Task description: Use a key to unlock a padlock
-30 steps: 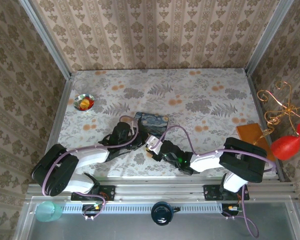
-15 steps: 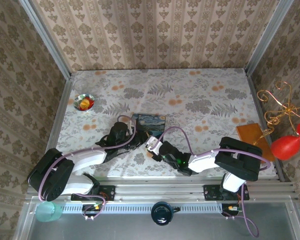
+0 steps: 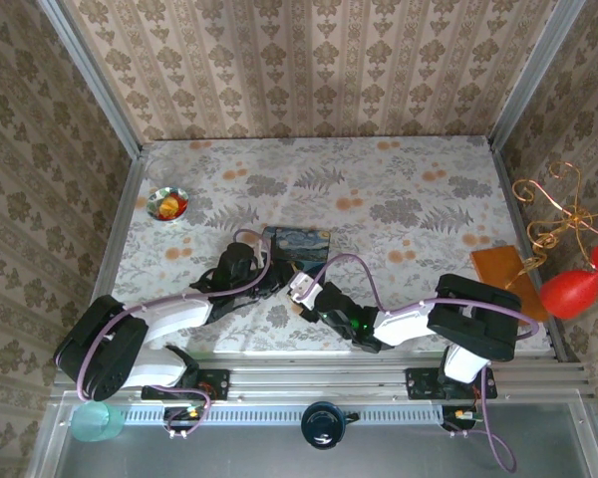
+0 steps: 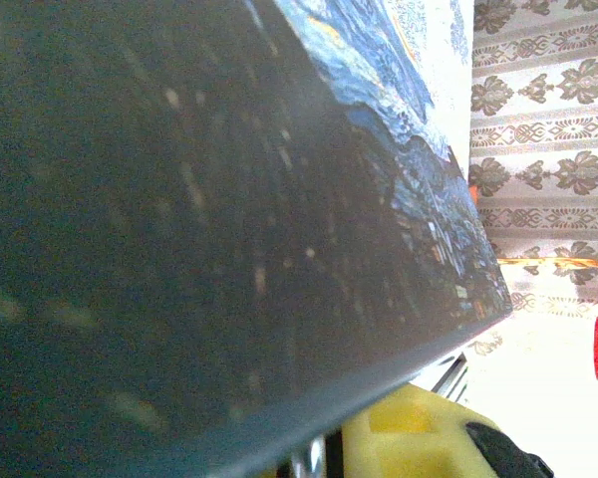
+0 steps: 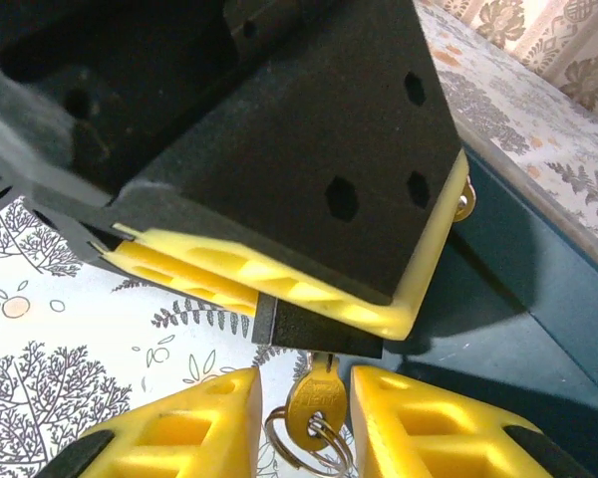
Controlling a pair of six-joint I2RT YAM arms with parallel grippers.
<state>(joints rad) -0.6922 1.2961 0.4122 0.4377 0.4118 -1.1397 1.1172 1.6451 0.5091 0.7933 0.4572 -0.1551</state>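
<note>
Most of the padlock (image 5: 317, 337) is hidden under the left gripper (image 3: 278, 278), whose yellow fingers (image 5: 399, 304) clamp its dark body just beside the tin (image 3: 304, 242). The right gripper (image 5: 307, 423) stands narrowly parted around the key (image 5: 314, 396), which is in the padlock's underside; whether its fingers touch the key is unclear. The table (image 3: 409, 189) has a floral cloth, and the walls (image 3: 309, 70) patterned paper.

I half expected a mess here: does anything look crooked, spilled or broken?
Nothing stands out. The brass key sits straight in the tiny dark padlock, the blue starry rectangular tin lies flat on the table, and nothing is spilled.
</note>
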